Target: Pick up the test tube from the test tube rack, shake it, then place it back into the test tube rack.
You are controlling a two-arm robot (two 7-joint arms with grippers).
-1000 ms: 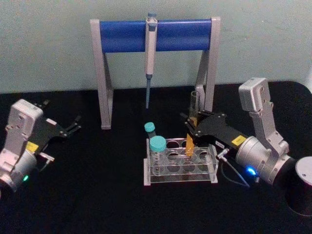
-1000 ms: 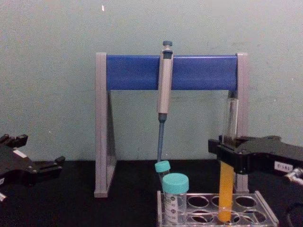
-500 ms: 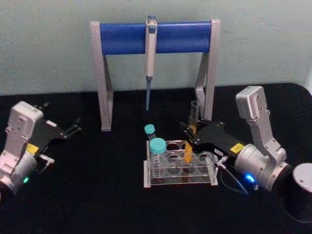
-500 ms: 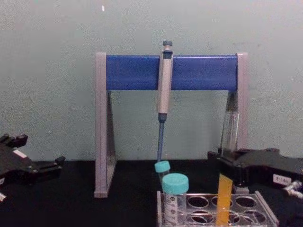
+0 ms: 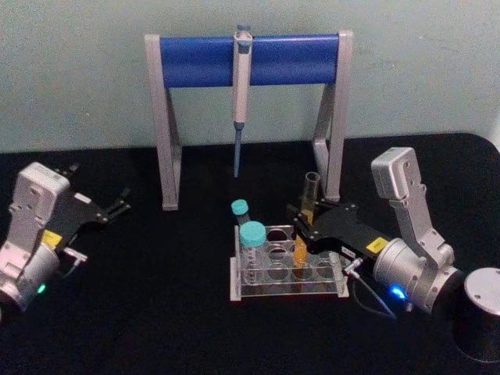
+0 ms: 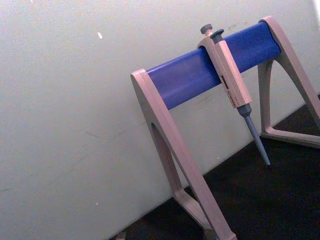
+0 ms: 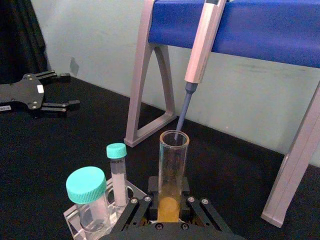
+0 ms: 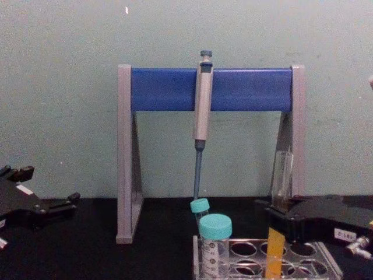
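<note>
Pretty chunky build: pale grey boxy wrist housings, silver round joints, each with a little glowing light, green on the left arm, blue on the right. Flat black angular left gripper (image 5: pixel 117 201) and matching black right gripper (image 5: pixel 301 226), small yellow labels and white stickers, tiny silver screws on top. Thin grey cable looping off the right wrist.
</note>
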